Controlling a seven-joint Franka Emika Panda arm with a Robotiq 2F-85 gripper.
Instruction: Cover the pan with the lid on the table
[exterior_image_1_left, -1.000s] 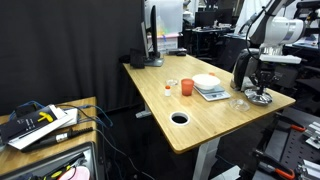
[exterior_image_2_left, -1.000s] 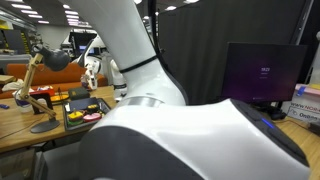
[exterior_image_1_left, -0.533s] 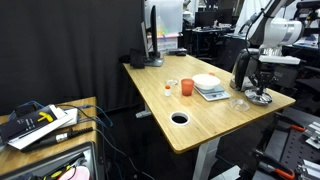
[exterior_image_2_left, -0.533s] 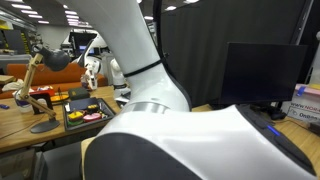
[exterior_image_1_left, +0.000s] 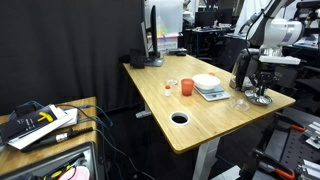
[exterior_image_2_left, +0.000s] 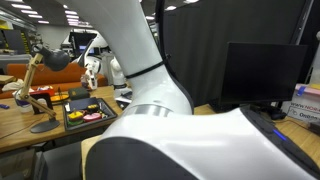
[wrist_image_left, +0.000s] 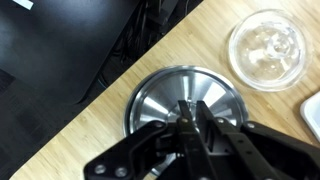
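In the wrist view the lid (wrist_image_left: 215, 92), a shiny silver disc with radial glints, lies flat near the wooden table's edge. My gripper (wrist_image_left: 188, 118) is straight above its centre, and its fingers are drawn close together on the small knob, which they hide. A thin darker rim rings the lid; I cannot tell whether that is the pan beneath it. In an exterior view the gripper (exterior_image_1_left: 259, 88) stands low over the same round metal piece (exterior_image_1_left: 260, 99) at the table's far corner.
A small clear glass-like round piece (wrist_image_left: 266, 48) lies beside the lid. A white bowl (exterior_image_1_left: 207, 81) on a scale and an orange cup (exterior_image_1_left: 186, 88) stand further in. The table has a round cable hole (exterior_image_1_left: 180, 117). The white arm (exterior_image_2_left: 150, 90) blocks an exterior view.
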